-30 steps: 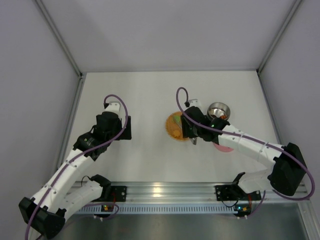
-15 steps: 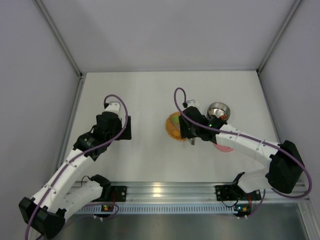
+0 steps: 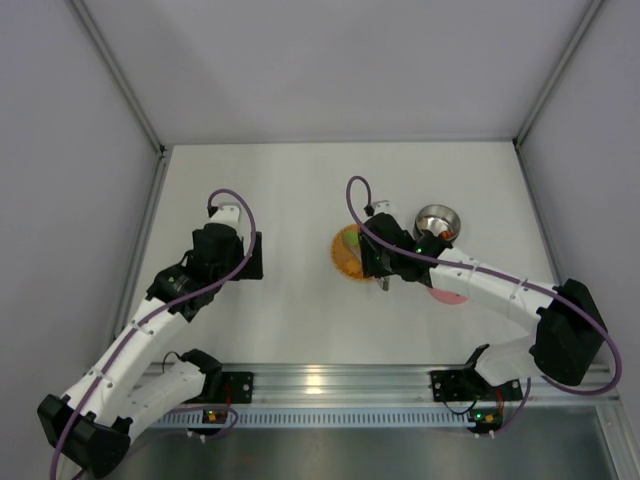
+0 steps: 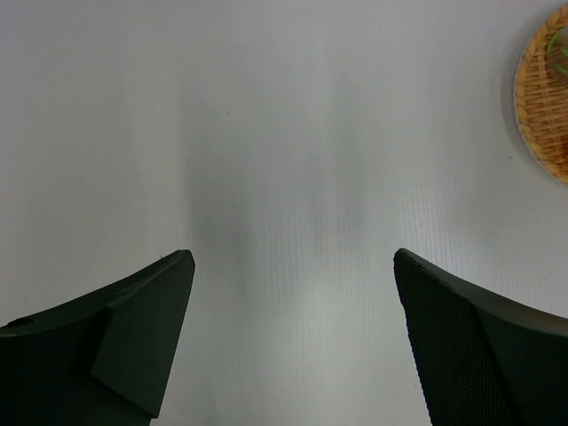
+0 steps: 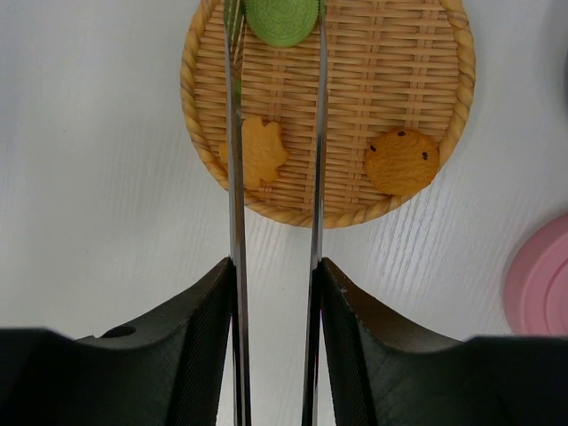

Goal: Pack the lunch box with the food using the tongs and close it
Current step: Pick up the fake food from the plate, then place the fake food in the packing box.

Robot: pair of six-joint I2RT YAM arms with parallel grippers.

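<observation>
My right gripper point(image 5: 275, 266) is shut on the tongs point(image 5: 235, 177), one slim silver arm pressed against each finger. The tong tips reach over the orange woven plate point(image 5: 373, 80) and stand on either side of a green disc of food point(image 5: 282, 19). A yellow leaf-shaped piece point(image 5: 259, 151) and a round orange piece with dark dots point(image 5: 401, 161) also lie on the plate. The lunch box point(image 3: 437, 218), a small steel bowl, stands just right of the plate point(image 3: 346, 252). Its pink lid point(image 5: 543, 275) lies flat on the table, half under my right arm. My left gripper point(image 4: 293, 266) is open over bare table.
White walls with metal frame posts point(image 3: 150, 190) close in the table on the left, right and back. The aluminium base rail point(image 3: 330, 385) runs along the near edge. My left arm point(image 3: 225, 255) stands well left of the plate.
My right gripper with the tongs has shifted a little to the left over the plate. The left arm has not moved.
</observation>
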